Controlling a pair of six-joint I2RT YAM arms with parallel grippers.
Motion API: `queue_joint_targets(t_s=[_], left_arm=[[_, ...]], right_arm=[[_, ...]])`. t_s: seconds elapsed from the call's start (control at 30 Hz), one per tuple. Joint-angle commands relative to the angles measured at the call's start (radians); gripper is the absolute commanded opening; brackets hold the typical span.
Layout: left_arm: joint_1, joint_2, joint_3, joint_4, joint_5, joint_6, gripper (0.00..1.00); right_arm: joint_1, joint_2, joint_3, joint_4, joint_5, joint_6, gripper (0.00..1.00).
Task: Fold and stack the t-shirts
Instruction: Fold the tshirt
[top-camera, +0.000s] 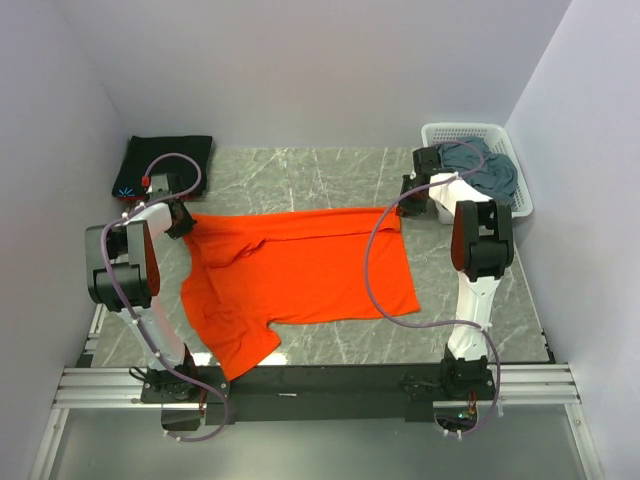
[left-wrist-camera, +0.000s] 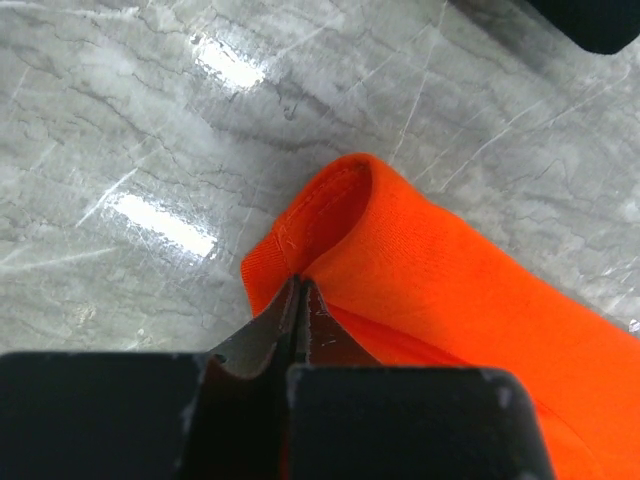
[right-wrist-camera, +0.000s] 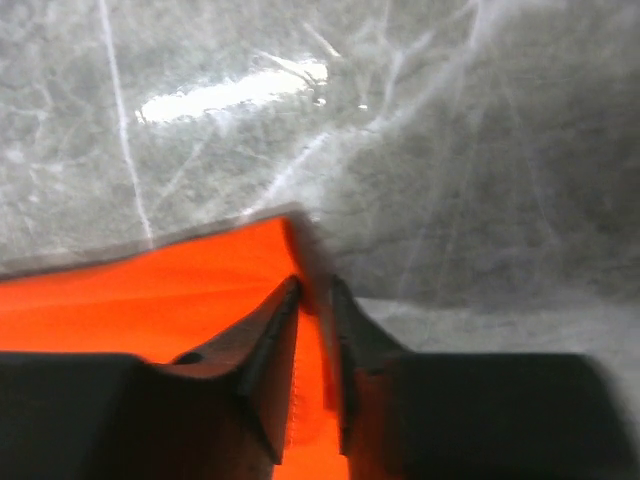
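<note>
**Orange shirt pinched at its far left corner**

The orange shirt is spread across the middle of the table, with one sleeve lying toward the near edge. Its far left corner is pinched by the left gripper, whose fingers are pressed together on the hem. The cloth is curled over just past the tips. Its far right corner lies loose at the right gripper. A strip of orange cloth is seen between the fingers, which are narrowly apart. The black shirt is laid folded at the table's far left corner. The grey shirt is heaped in the basket at the far right.
</note>
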Motion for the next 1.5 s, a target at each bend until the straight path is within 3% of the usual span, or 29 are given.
queue_joint_targets(t_s=[0.0, 0.13, 0.27, 0.43, 0.57, 0.8, 1.13, 1.33, 1.47], left_arm=[[0.004, 0.008, 0.034, -0.007, -0.020, 0.028, 0.03], [0.000, -0.002, 0.037, -0.012, -0.026, 0.028, 0.08], [-0.002, -0.019, 0.042, -0.018, -0.025, 0.020, 0.19], [-0.002, -0.080, 0.034, -0.024, -0.002, -0.006, 0.40], [-0.002, -0.145, 0.043, -0.059, -0.015, -0.035, 0.64], [0.000, -0.249, 0.039, -0.148, -0.040, -0.139, 0.83], [-0.022, -0.487, -0.215, -0.112, 0.049, -0.170, 0.85], [-0.054, -0.582, -0.299, -0.098, 0.041, -0.171, 0.84], [-0.068, -0.613, -0.325, -0.089, 0.015, -0.164, 0.83]], right_arm=[[-0.022, -0.057, 0.001, -0.006, 0.027, -0.019, 0.32], [-0.019, -0.146, -0.081, 0.020, 0.022, 0.047, 0.44], [-0.020, -0.276, -0.200, 0.084, 0.038, 0.156, 0.45], [-0.019, -0.364, -0.344, 0.184, 0.015, 0.291, 0.47], [-0.017, -0.401, -0.433, 0.265, -0.013, 0.381, 0.47], [-0.019, -0.425, -0.541, 0.364, 0.004, 0.578, 0.50], [-0.019, -0.384, -0.633, 0.490, -0.031, 0.760, 0.50], [-0.019, -0.367, -0.624, 0.484, -0.018, 0.806, 0.50], [0.001, -0.408, -0.605, 0.413, 0.080, 0.784, 0.50]])
